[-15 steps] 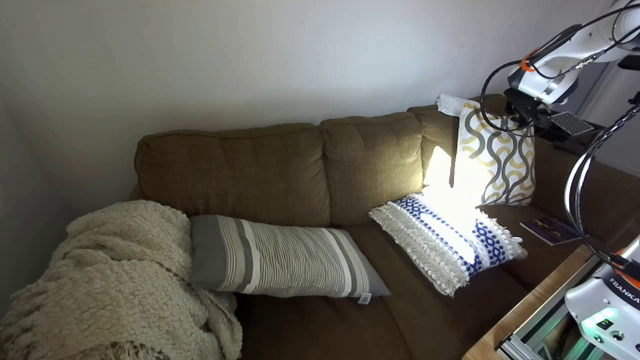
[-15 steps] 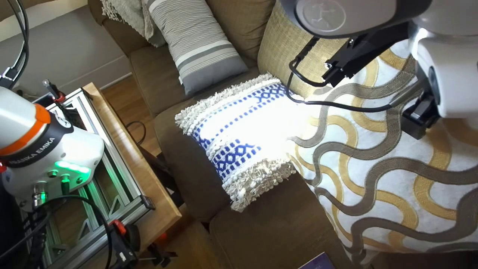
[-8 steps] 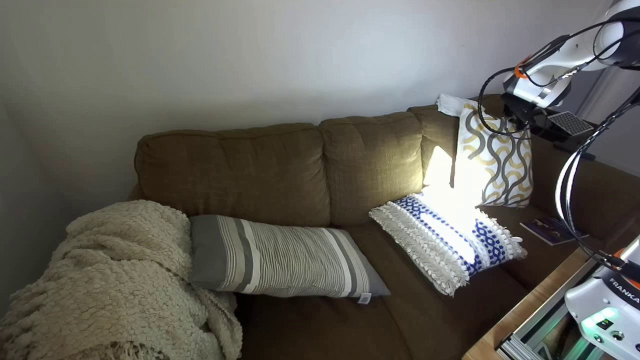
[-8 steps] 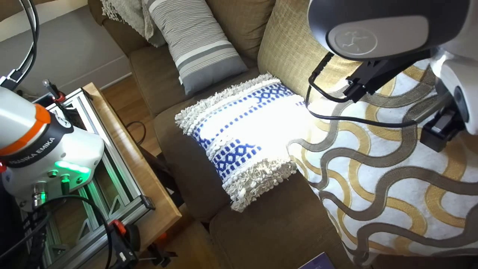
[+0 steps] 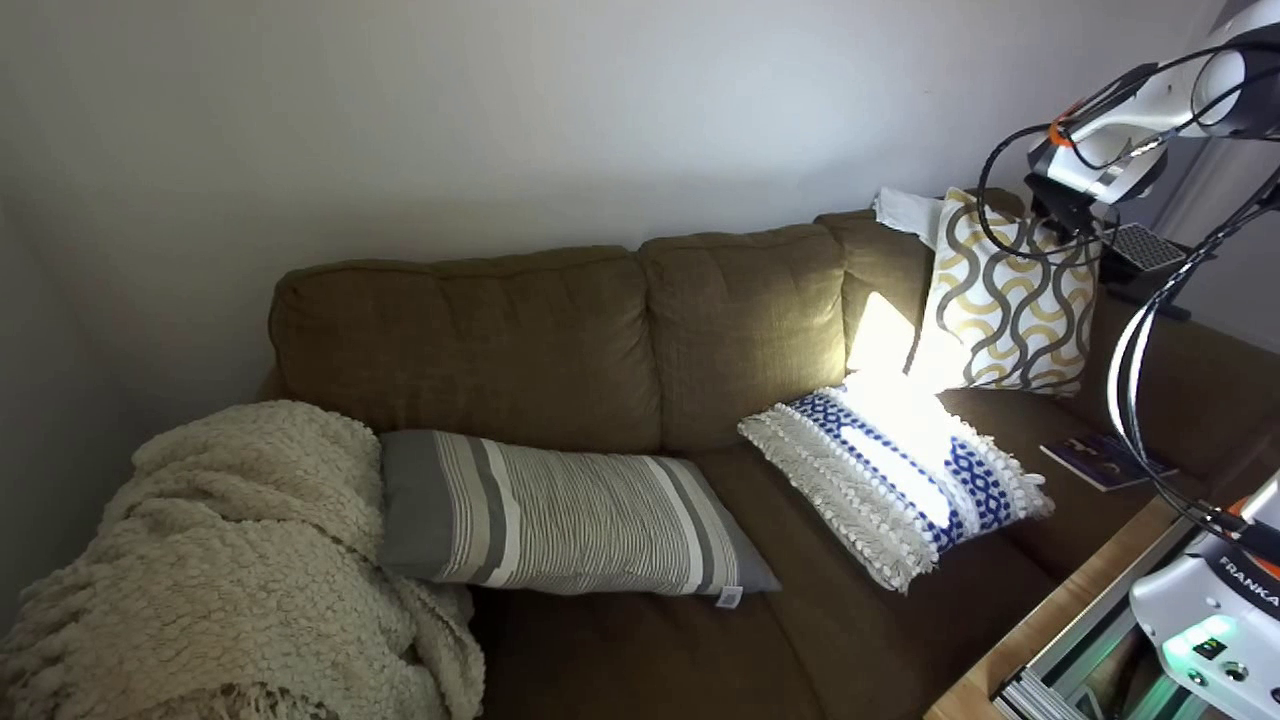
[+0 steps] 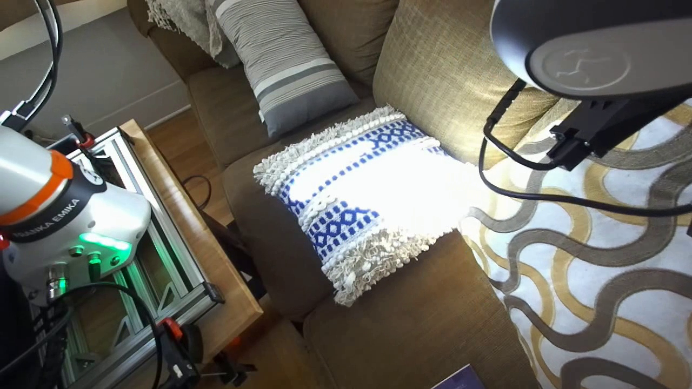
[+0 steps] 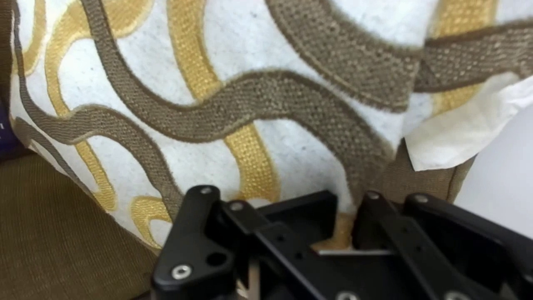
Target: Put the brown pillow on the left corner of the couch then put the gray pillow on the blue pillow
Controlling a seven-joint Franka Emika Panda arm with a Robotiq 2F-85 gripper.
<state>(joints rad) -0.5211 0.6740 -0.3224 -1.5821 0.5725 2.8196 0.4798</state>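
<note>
Couch (image 5: 460,350): across mid-frame in an exterior view. Brown pillow (image 5: 1015,312): upper right, top edge pinched between the jaws. It should be seated bottom edge first, leaned back and judged stable before release.

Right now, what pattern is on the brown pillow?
The brown pillow has wavy gray-brown and gold bands on white, clearest in the wrist view.

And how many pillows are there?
3: the gray pillow beside the cream blanket, the blue pillow further along the couch, and the brown pillow pinched in the gripper. More might be hidden from view.
</note>
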